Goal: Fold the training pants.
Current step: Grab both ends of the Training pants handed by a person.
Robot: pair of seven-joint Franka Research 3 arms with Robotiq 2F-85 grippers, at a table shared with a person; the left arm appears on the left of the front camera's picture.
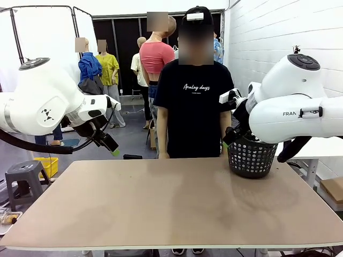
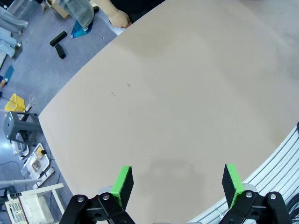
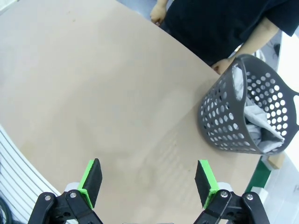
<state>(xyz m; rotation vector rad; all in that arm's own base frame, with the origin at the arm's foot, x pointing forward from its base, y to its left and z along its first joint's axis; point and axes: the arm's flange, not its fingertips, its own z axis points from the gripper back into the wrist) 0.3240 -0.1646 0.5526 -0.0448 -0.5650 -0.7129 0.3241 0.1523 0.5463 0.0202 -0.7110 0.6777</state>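
Training pants (image 3: 264, 130) lie bunched in the basket (image 3: 224, 123) nearest the right fingers (image 3: 204, 179), wide and empty; left fingers (image 2: 122, 184), equally wide, hang farther off.

Smooth matt table (image 1: 161, 209), perforated plastic basket (image 3: 224, 126), soft cloth training pants (image 3: 266, 135).

One wide tan rectangular tabletop (image 1: 171, 209) fills the lower half of the front view. One dark grey perforated plastic basket (image 1: 252, 159) stands at centre right, with one bundle of light grey soft cloth (image 3: 254, 125) inside. There are two black two-finger grippers, the left gripper (image 2: 178, 184) and the right gripper (image 3: 148, 179), each with two green pads (image 2: 123, 184). One person in a black T-shirt (image 1: 193, 107) is at top centre. One grey stool (image 1: 21, 174) and one yellow crate (image 1: 47, 165) sit at lower left.
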